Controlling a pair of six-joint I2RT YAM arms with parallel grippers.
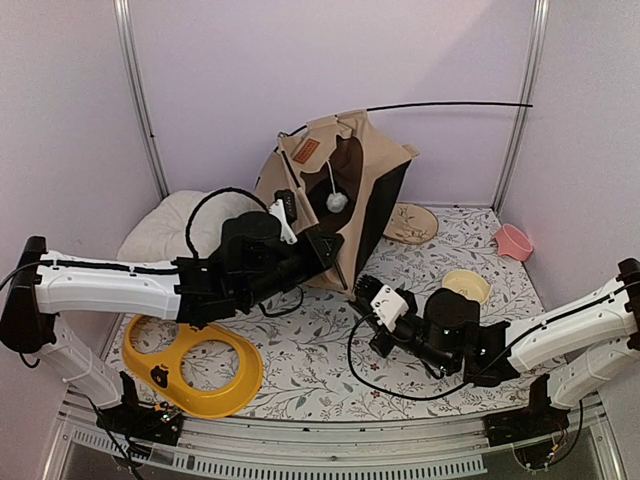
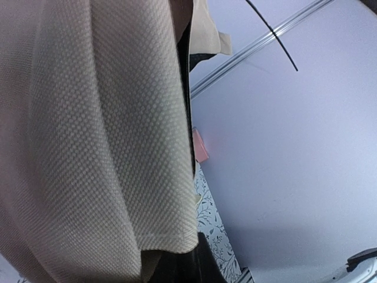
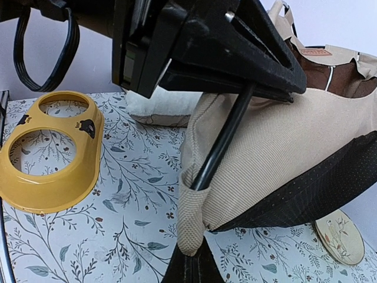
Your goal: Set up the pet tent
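The pet tent [image 1: 345, 185] stands half-raised at the back middle, beige with a brown label patch [image 1: 305, 150], a white pom-pom [image 1: 337, 202] and a black floor panel. My left gripper [image 1: 328, 250] is at its near side, shut on a black pole [image 3: 221, 141] that runs down into a beige corner pocket [image 3: 191, 212]. My right gripper [image 3: 189, 268] is shut on the tip of that pocket, well above the table. Beige canvas [image 2: 88, 147] fills most of the left wrist view. Another thin pole [image 1: 450, 104] sticks out right from the tent's top.
A white pillow [image 1: 165, 230] lies at the back left. A yellow two-hole bowl tray [image 1: 195, 365] is at the front left. A round beige mat [image 1: 410, 222], a pink cup [image 1: 513, 241] and a yellow bowl [image 1: 466, 285] sit to the right.
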